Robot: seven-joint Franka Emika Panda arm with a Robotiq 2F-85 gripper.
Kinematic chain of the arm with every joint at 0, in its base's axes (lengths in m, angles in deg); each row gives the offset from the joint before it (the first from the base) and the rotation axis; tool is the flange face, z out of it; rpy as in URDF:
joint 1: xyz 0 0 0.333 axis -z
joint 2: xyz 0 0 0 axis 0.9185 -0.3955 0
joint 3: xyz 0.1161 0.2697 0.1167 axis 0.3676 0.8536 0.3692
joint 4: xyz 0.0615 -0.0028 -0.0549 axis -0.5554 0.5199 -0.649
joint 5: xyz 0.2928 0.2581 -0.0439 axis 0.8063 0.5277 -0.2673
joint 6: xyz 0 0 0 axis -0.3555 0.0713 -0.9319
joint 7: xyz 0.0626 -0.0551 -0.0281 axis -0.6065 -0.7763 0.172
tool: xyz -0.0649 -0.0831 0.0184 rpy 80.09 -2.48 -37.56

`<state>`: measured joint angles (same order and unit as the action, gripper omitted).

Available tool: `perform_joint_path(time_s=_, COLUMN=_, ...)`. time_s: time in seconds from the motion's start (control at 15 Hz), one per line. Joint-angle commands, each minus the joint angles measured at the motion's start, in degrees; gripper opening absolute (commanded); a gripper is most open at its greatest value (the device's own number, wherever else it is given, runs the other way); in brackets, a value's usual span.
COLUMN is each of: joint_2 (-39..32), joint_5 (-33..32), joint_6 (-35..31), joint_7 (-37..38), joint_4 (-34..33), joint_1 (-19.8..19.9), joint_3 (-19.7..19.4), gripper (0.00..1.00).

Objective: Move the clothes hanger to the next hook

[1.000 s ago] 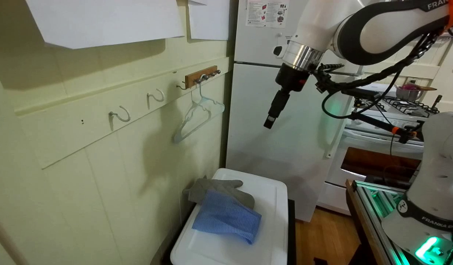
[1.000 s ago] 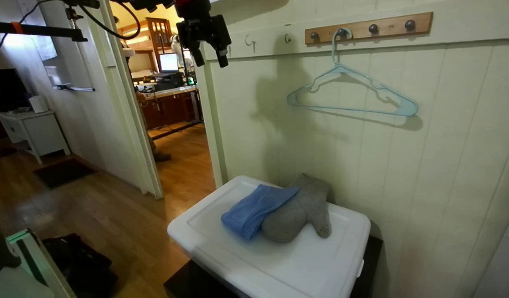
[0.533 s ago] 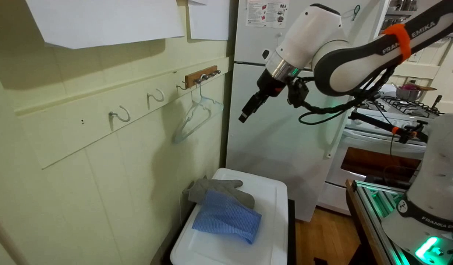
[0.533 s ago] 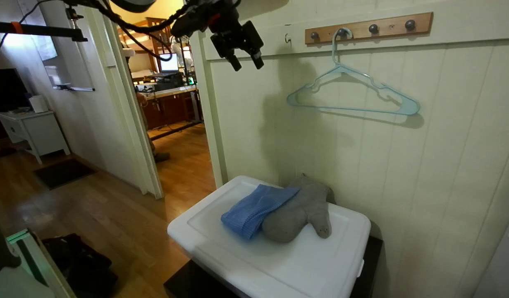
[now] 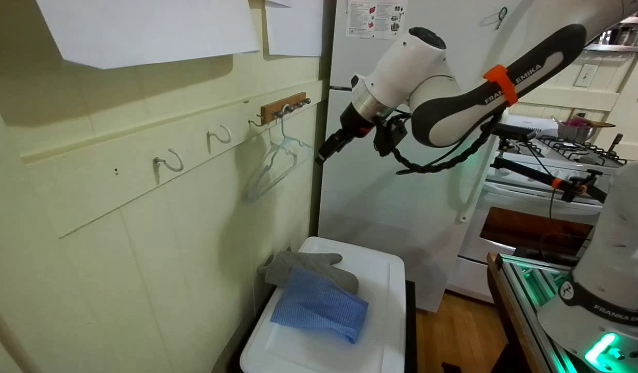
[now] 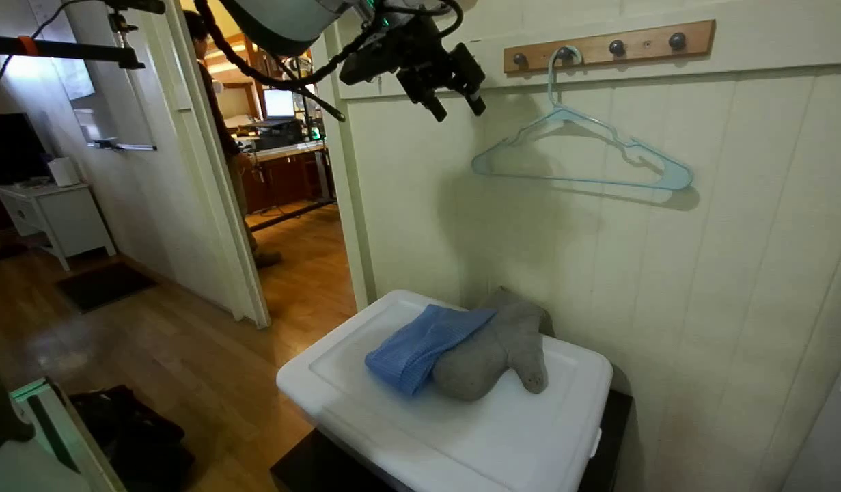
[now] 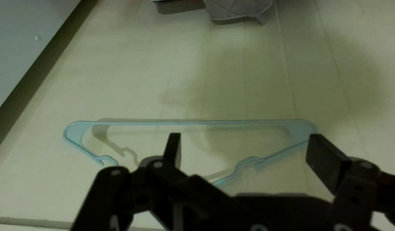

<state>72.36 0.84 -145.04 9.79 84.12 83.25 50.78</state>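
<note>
The pale blue clothes hanger (image 6: 561,113) hangs by its hook on the second peg from the left of a wooden peg strip (image 6: 659,51) in an exterior view. It also shows against the wall in an exterior view (image 5: 286,140). The neighbouring peg (image 6: 617,48) to its right is bare. My gripper (image 6: 459,111) is open and empty, in front of the wall and left of the hanger there; it also shows in an exterior view (image 5: 320,159). In the wrist view the hanger's bottom bar (image 7: 197,122) lies beyond my spread fingers (image 7: 244,138); its hook is hidden behind the gripper.
Curved metal hooks (image 5: 171,161) are on the wall beside the strip. A fridge (image 5: 391,223) stands at the corner. Below is a white lidded bin (image 6: 516,444) with a blue cloth (image 6: 420,345) and a grey mitt (image 6: 488,362). Paper sheets (image 5: 153,31) hang above.
My open gripper has moved toward the wall and closer to the hanger, tilting more toward it. The hanger stays on its peg. A person has appeared in the doorway behind.
</note>
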Motion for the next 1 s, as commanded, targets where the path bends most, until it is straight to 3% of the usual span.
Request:
perform_joint_path(time_s=0.0, joint_2=-4.13, joint_5=-6.56, joint_6=-1.13, joint_7=7.19, joint_4=-4.36, joint_1=1.70, joint_3=-0.10, gripper=1.00)
perform_joint_path(time_s=0.53, joint_2=-12.54, joint_5=-11.25, joint_6=-13.36, joint_7=20.67, joint_4=-8.87, joint_1=2.61, joint_3=-4.27, gripper=1.00)
perform_joint_path(time_s=0.6, joint_2=-9.29, joint_5=-9.43, joint_6=-11.09, joint_7=16.45, joint_4=-6.78, joint_1=2.44, joint_3=-3.30, gripper=1.00)
perform_joint_path(time_s=0.93, joint_2=-12.10, joint_5=-9.44, joint_6=-12.27, joint_7=18.33, joint_4=-8.38, joint_1=2.53, joint_3=-4.16, gripper=1.00)
